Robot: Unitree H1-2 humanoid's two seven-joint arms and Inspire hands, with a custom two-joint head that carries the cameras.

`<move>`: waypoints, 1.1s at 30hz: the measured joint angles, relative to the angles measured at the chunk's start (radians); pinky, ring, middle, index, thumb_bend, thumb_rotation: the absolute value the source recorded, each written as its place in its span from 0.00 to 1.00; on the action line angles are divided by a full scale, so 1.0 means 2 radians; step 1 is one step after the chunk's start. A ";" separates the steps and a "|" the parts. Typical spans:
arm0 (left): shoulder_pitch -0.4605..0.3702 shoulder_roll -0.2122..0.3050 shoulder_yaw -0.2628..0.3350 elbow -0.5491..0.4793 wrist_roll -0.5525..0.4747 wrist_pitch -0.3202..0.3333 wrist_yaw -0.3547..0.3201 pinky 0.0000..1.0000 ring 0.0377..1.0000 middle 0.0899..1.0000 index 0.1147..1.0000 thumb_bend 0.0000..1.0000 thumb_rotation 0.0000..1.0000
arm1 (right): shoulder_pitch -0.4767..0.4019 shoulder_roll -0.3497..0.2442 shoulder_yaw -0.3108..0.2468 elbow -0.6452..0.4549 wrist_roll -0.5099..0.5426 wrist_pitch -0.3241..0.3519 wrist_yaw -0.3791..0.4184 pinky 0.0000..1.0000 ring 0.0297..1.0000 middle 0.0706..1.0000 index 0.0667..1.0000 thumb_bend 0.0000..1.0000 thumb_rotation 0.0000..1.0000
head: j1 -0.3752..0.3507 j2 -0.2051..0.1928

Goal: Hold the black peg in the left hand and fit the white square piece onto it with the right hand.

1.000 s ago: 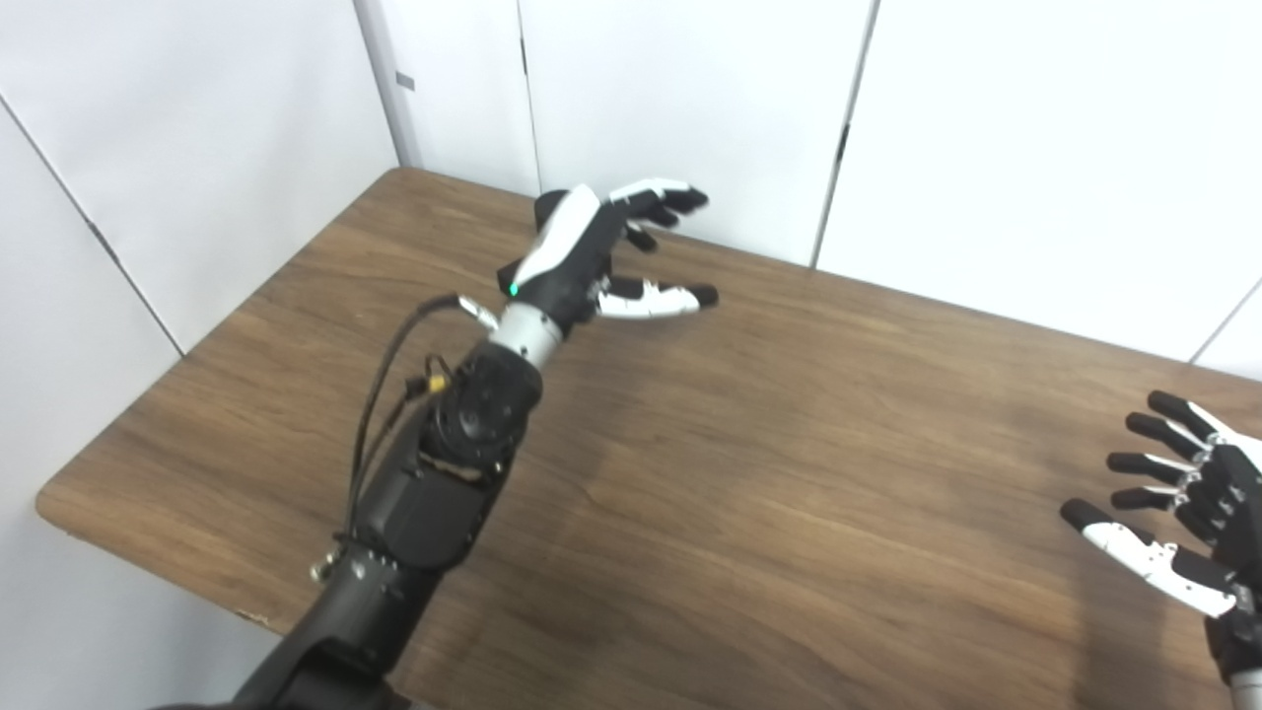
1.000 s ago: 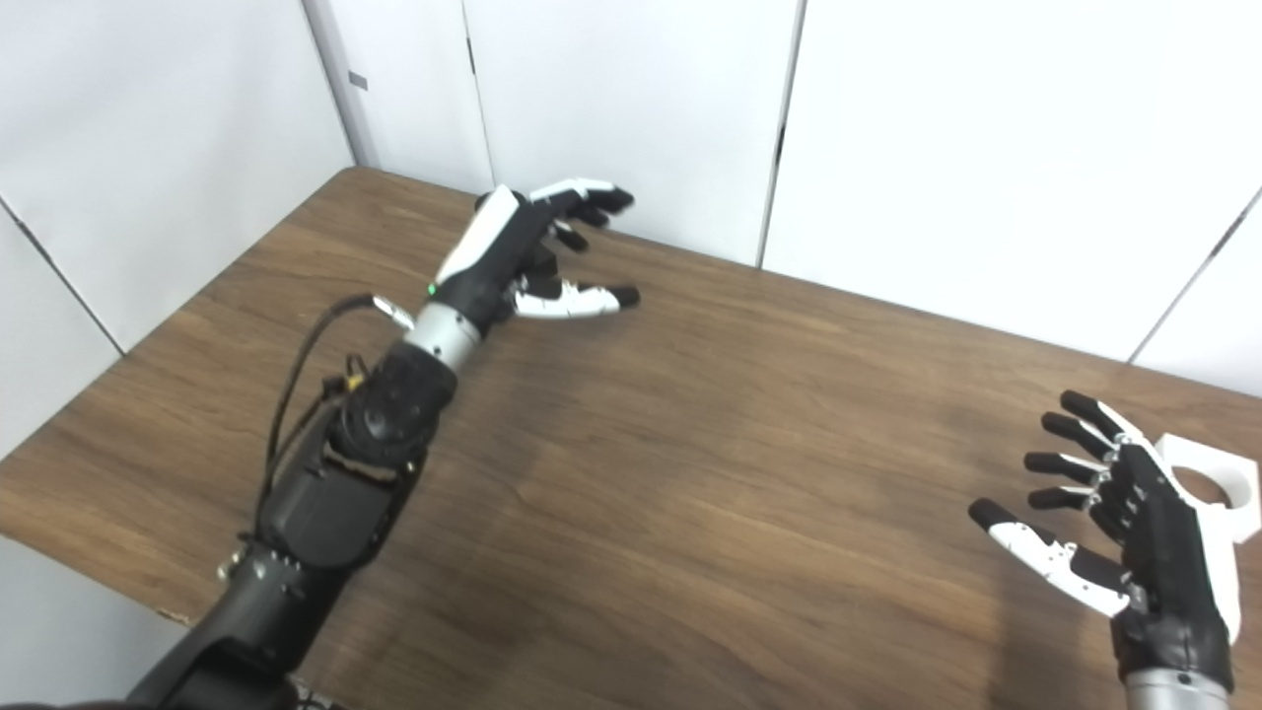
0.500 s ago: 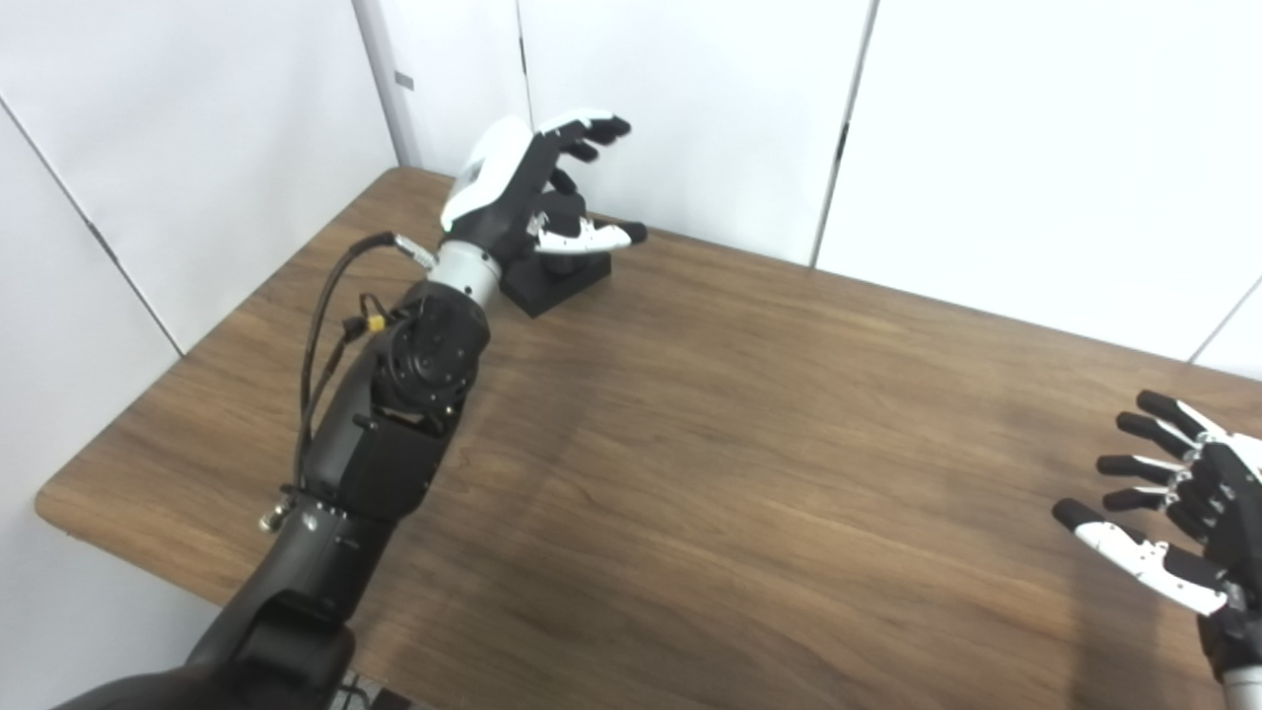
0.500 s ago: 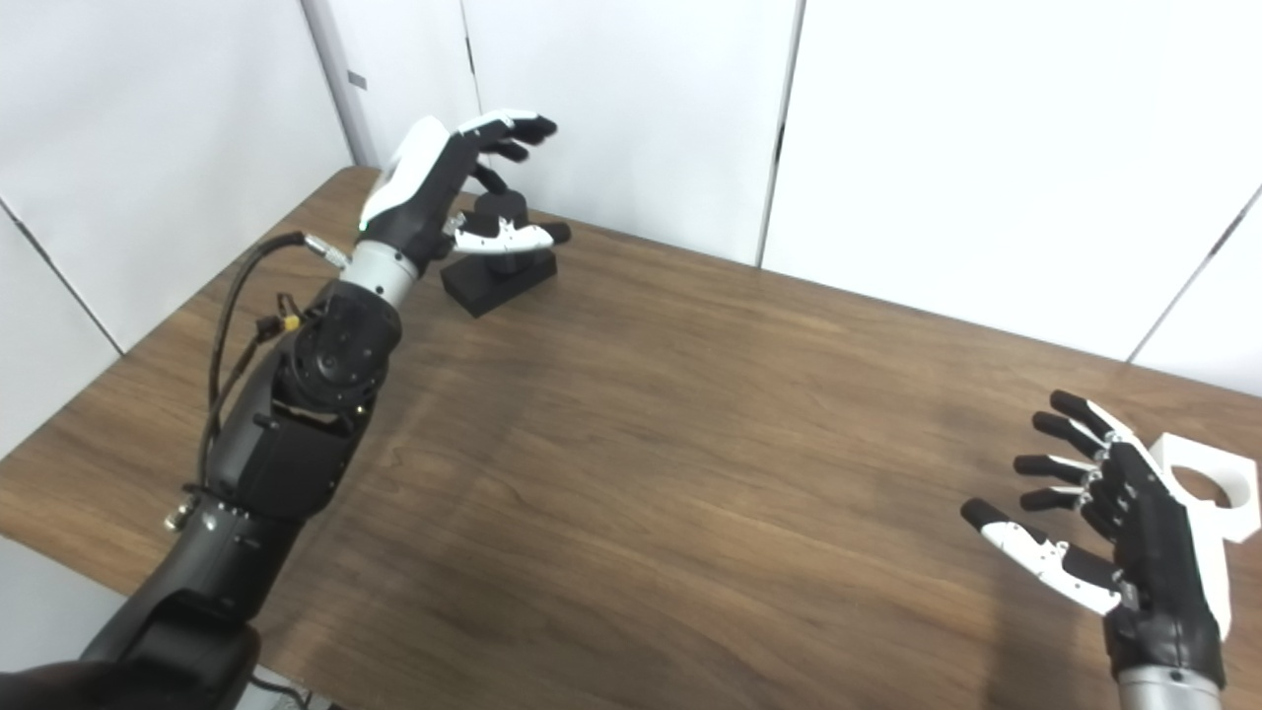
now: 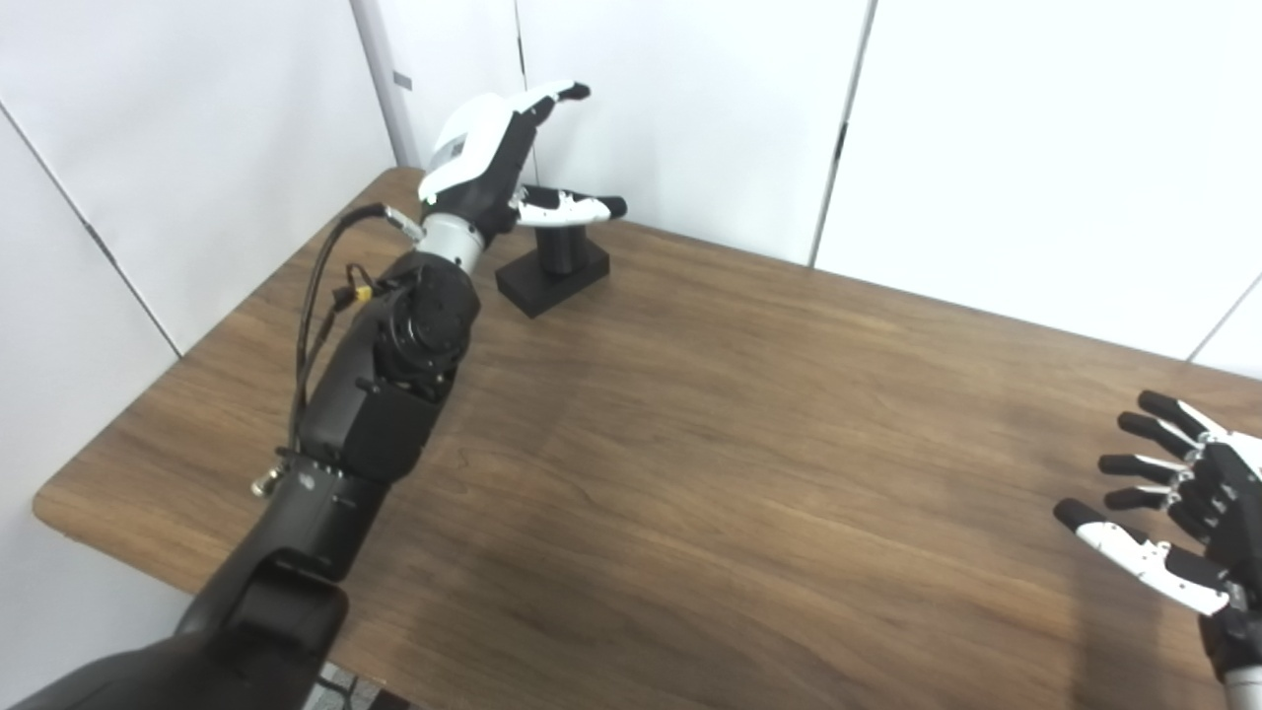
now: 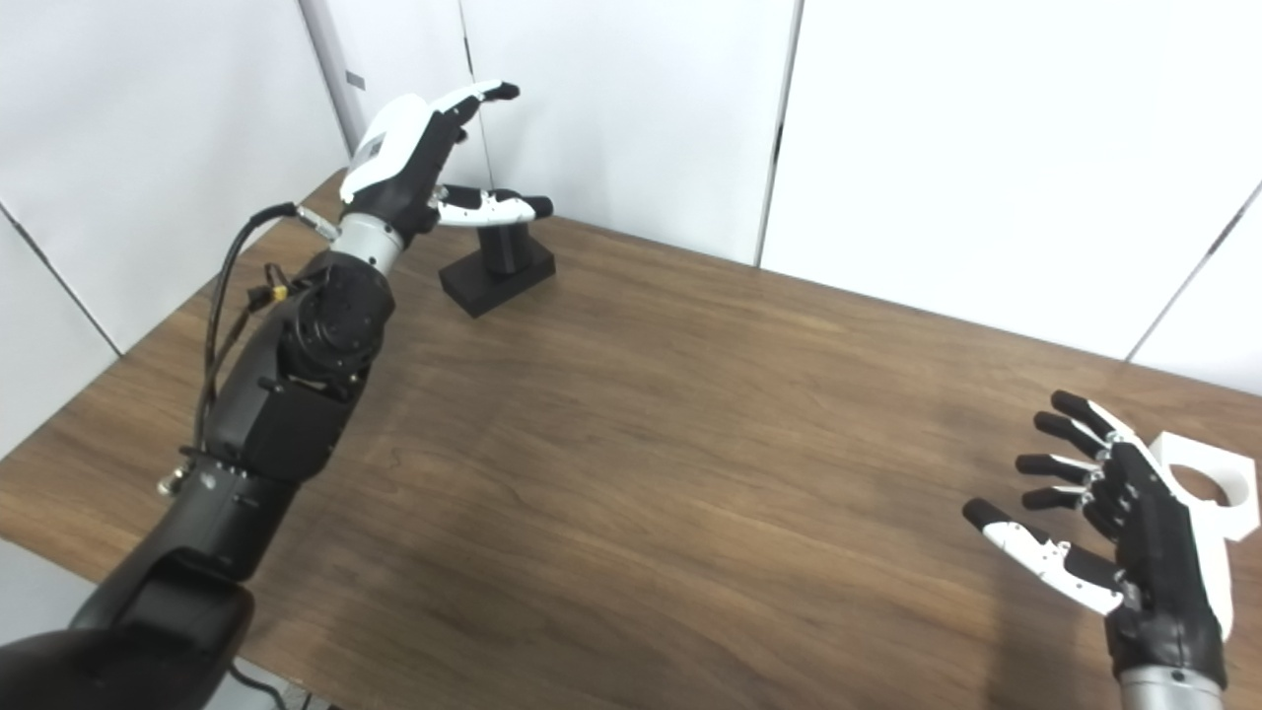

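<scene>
The black peg (image 5: 555,266), a short post on a square black base, stands at the table's far left corner. My left hand (image 5: 493,158) hovers just above and to the left of it, open, thumb stretched over the post's top without gripping. The white square piece (image 6: 1208,488) with a round hole lies at the table's right edge, partly hidden behind my right hand (image 6: 1124,532). That hand is open, fingers spread, holding nothing, raised above the table just left of the piece.
The brown wooden table (image 5: 739,444) is bounded by white wall panels (image 5: 690,99) close behind and to the left. A black cable (image 5: 320,296) loops off the left forearm.
My left hand has risen and swung back toward the far left corner, uncovering the black peg beneath it. The right hand has barely shifted.
</scene>
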 measured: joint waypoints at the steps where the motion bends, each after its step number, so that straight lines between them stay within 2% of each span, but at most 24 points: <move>1: -0.003 0.002 -0.002 0.001 0.003 0.005 0.000 0.89 0.99 0.94 0.85 0.93 0.35 | 0.000 0.000 0.000 0.000 0.000 0.000 0.000 0.50 0.62 0.76 0.79 0.59 0.00 | 0.000 0.000; 6: -0.012 0.005 -0.010 0.017 0.020 0.029 0.000 0.89 1.00 0.96 0.85 0.94 0.33 | 0.001 0.000 0.000 0.000 0.000 0.000 0.000 0.48 0.60 0.75 0.79 0.59 0.00 | -0.002 -0.001; 10: -0.014 0.005 -0.021 0.043 0.033 0.041 0.000 0.91 1.00 0.97 0.84 0.95 0.36 | 0.001 0.000 0.000 0.000 0.001 0.000 0.000 0.48 0.61 0.76 0.79 0.59 0.00 | -0.002 -0.001; 16: -0.016 0.008 -0.032 0.048 0.054 0.076 0.000 0.94 1.00 0.98 0.83 0.95 0.40 | 0.001 -0.001 0.000 0.000 -0.001 0.000 0.000 0.48 0.61 0.75 0.79 0.54 0.00 | -0.002 -0.001; 26: -0.020 0.009 -0.052 0.071 0.060 0.097 -0.001 0.92 1.00 0.99 0.83 0.95 0.43 | 0.001 -0.001 -0.001 0.000 -0.004 0.000 0.000 0.49 0.61 0.75 0.79 0.53 0.00 | -0.004 -0.003; 33: -0.023 0.010 -0.053 0.113 0.060 0.105 0.000 0.92 1.00 0.99 0.83 0.95 0.43 | 0.004 -0.001 -0.002 0.000 -0.003 0.000 0.000 0.50 0.62 0.76 0.80 0.52 0.00 | -0.004 -0.003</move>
